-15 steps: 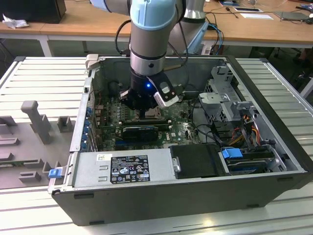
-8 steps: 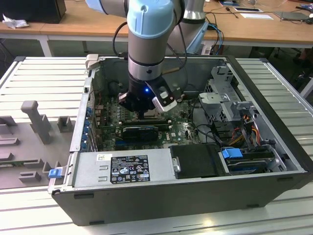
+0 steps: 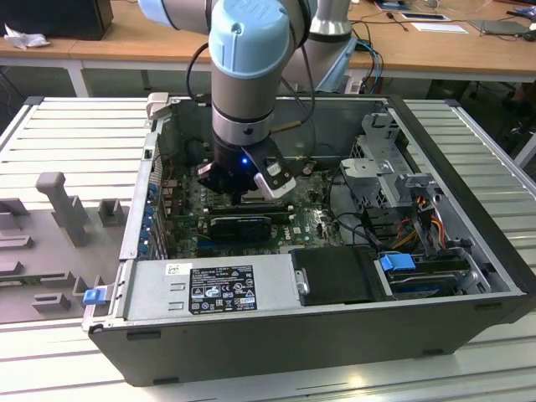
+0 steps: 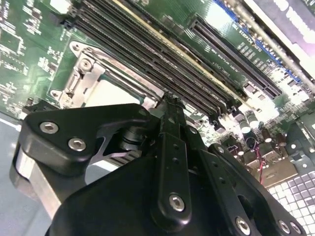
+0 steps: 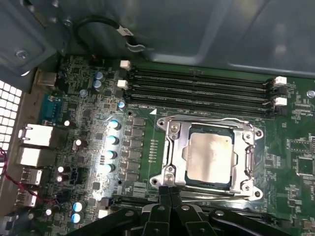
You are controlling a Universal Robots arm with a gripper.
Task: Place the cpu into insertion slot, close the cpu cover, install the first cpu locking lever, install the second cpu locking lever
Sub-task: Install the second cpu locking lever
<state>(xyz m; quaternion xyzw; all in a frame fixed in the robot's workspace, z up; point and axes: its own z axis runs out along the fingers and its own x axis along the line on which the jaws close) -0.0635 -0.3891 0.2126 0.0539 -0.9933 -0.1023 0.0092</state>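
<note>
**CPU seated, cover down, claw clenched at socket edge**

The cpu (image 5: 209,156) lies in the insertion slot (image 5: 172,130) just ahead of the gripper (image 5: 170,194); the cpu cover (image 5: 248,157) frames it. Fingertips are pressed together, empty. Judgement: keep the tips low and square to the socket edge.

Open space above the cpu cover (image 5: 209,125); memory slots (image 5: 197,86) flank one side, the pincer (image 5: 170,194) crowds its opposite edge.

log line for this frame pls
gripper: shut, tips at edge of insertion slot | cpu: seated in slot | cpu cover: down over cpu | holding: nothing seen
</note>
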